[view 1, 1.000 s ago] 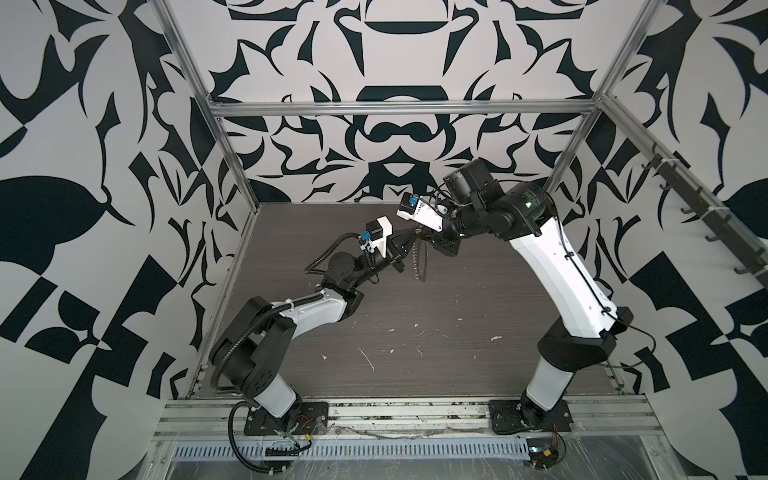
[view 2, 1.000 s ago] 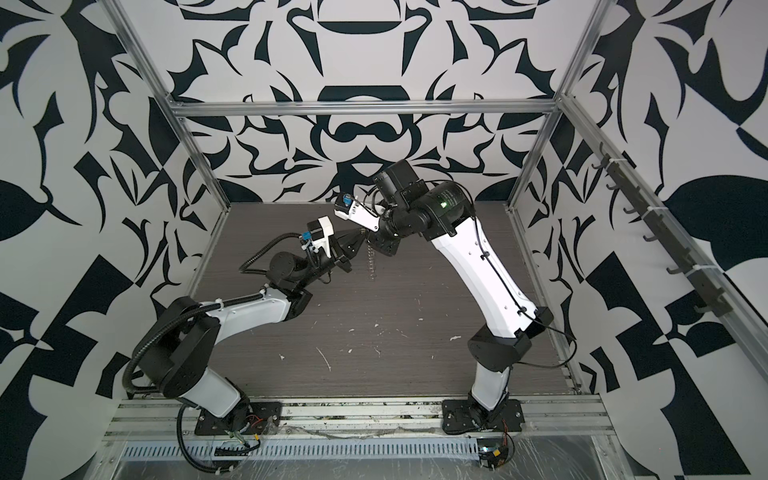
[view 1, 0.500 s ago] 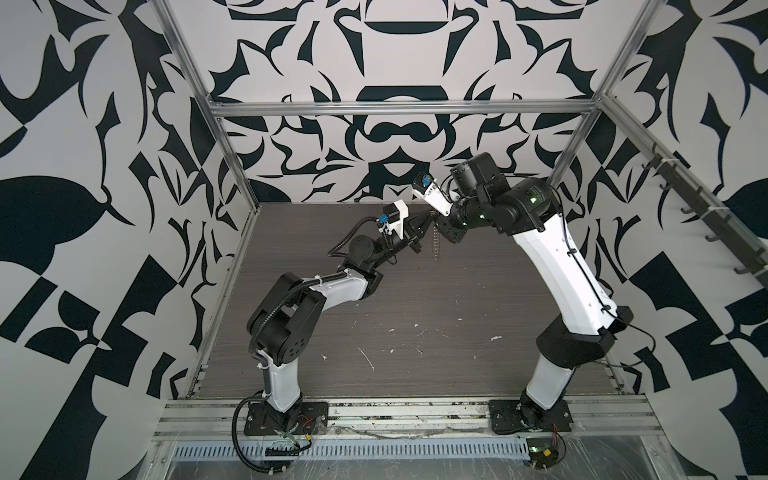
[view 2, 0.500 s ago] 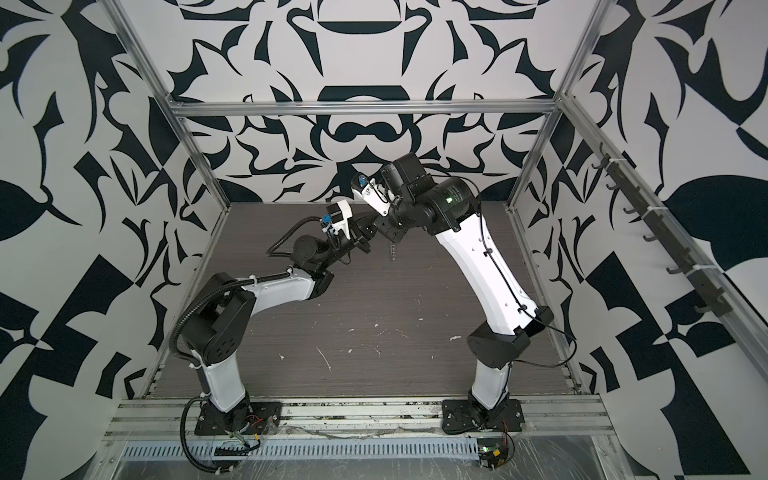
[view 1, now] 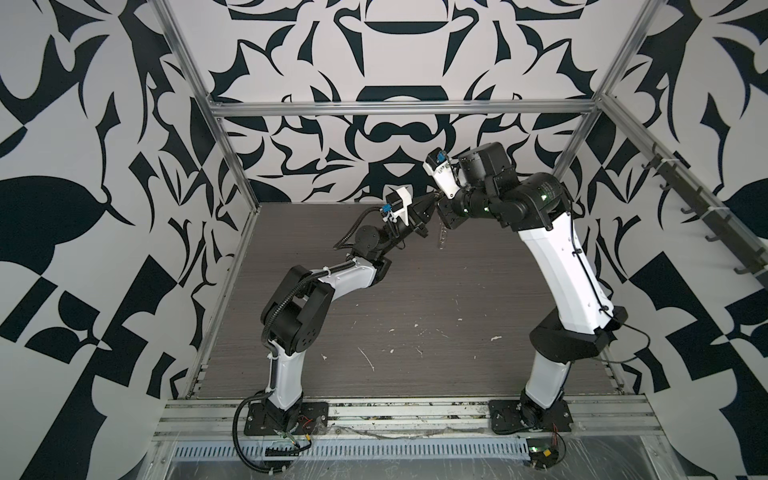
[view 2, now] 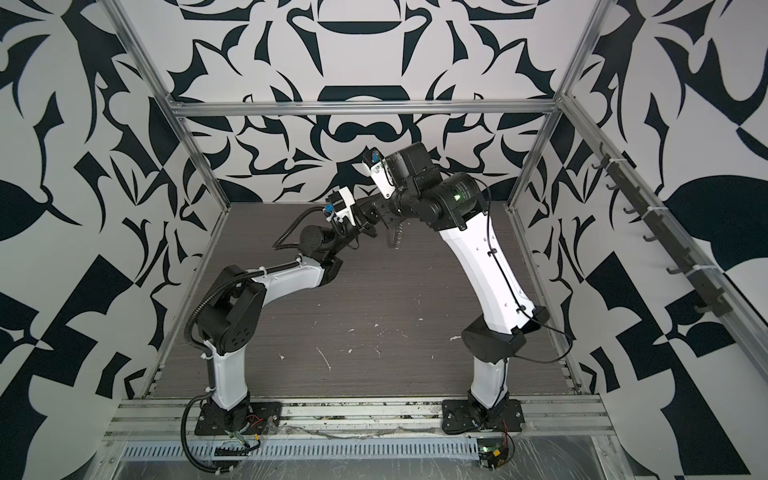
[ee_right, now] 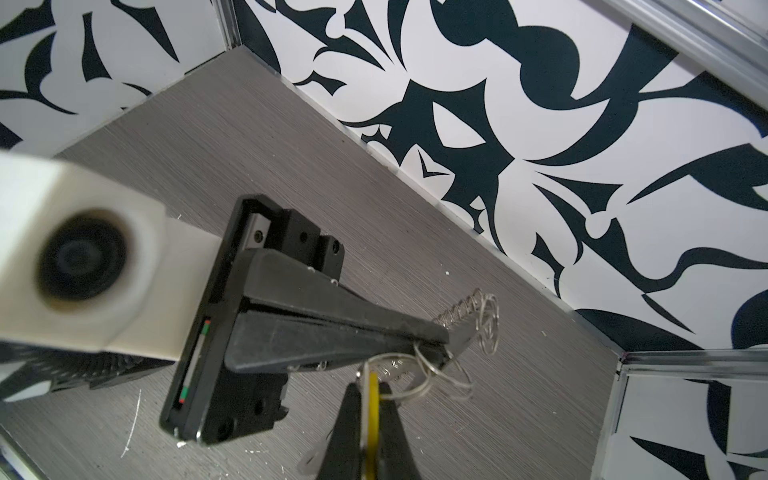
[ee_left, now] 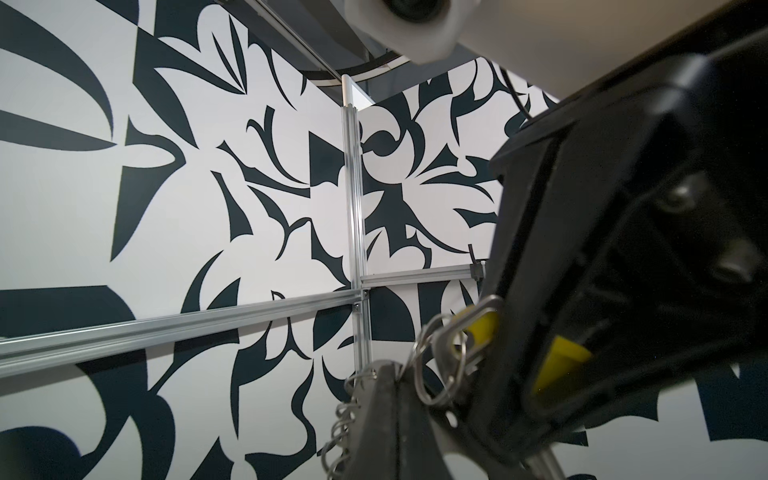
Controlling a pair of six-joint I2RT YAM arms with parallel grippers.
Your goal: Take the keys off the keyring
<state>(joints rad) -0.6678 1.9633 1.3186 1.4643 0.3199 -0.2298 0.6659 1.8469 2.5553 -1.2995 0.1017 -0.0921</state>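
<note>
Left gripper, a black two-fingered claw, has its jaws pressed together on the thin wire of the keyring, pinching it at the very fingertips. Right gripper meets it almost tip to tip, its jaws clamped flat on the yellow plastic head of the keys. Both hold their catch in the air, well above the far end of the table and near the patterned back wall. No part of the bunch rests on the table. The silvery metal part of the keys sits among the wire coils, so the two are not yet parted. A silvery link chain hangs loose from the keyring down toward the table and appears to end short of it. The whole bunch looks very light. The keyring is likely stiff, springy and slick, so it may twist or slide in a fingertip pinch, and it is best held close to where the keys sit. The yellow head looks rigid, with flat faces that suit a firm clamp. The limp chain will probably swing and offers no useful hold. No tray, box or other container shows above or on the table.
</note>
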